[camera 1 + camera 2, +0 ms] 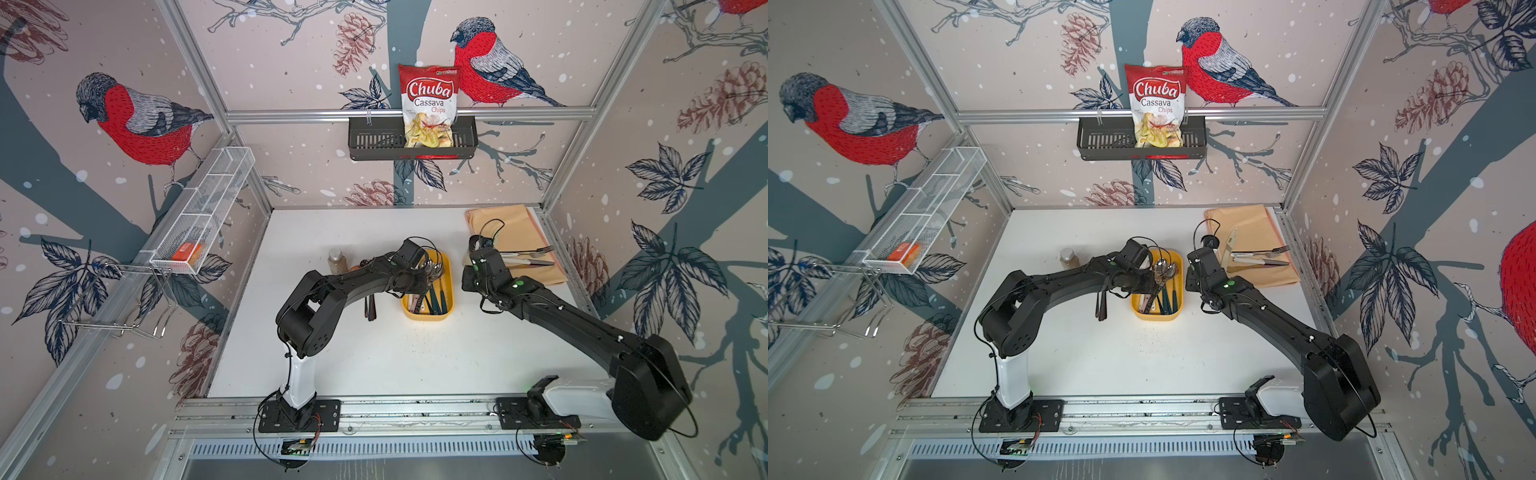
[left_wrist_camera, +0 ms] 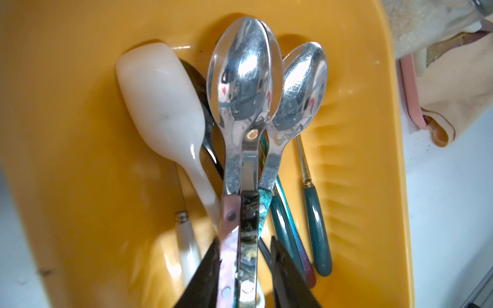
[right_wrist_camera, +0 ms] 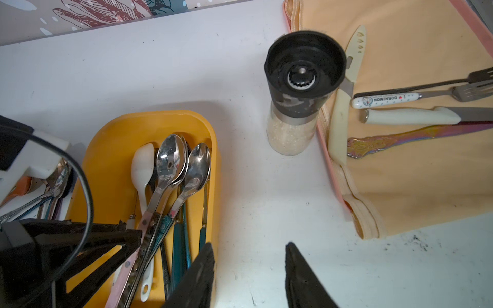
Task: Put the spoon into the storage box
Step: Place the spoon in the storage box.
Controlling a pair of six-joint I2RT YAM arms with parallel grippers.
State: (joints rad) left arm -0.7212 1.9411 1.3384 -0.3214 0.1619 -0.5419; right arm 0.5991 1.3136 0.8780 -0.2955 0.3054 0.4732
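Your left gripper sits over the storage box with its fingers either side of the spoon. The jaws look slightly parted: a sliver of gap shows between one finger and the pinkish handle, so this is no firm clamp. The spoon lies in the box, its bowl stacked on another steel spoon (a white spoon and several teal-handled ones lie beside and beneath it).

In a top view the box sits near the middle of the table. Its long side runs from 12 to 6 o'clock, and the spoon bowls are at the 12 o'clock end.

Your right gripper hovers just at 3 o'clock of the box. Its jaws stand moderately apart, with only bare table between them.

A salt grinder stands upright at about 1 o'clock from the box, touching the edge of a peach cloth. Knives and forks lie on the cloth. A small jar stands at about 10 o'clock from the box.
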